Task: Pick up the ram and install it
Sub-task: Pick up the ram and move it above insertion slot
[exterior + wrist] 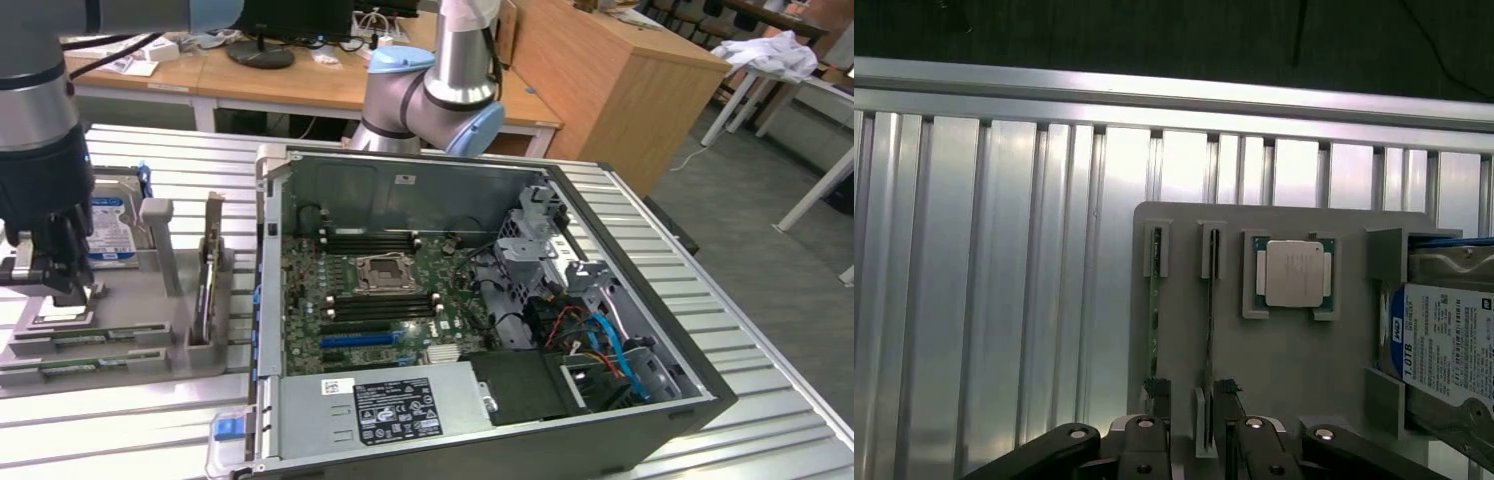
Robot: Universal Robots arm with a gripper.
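Observation:
Two green ram sticks stand on edge in slots of a grey tray [1284,370]. In the wrist view my gripper [1191,392] is open just above the tray. One ram stick [1209,320] runs in between the fingers [1226,392]. The second stick [1153,320] runs under the other finger. In the exterior view the gripper [56,292] hangs over the tray [147,350] at the exterior view's left, just above the ram sticks [87,337]. Nothing is gripped.
On the tray lie a square silver processor [1294,272] and a blue-labelled hard drive [1444,335]. An open computer case [481,300] with motherboard, black memory slots [374,240] and processor socket [387,270] sits to the exterior view's right of the tray, on a ribbed metal table [120,430].

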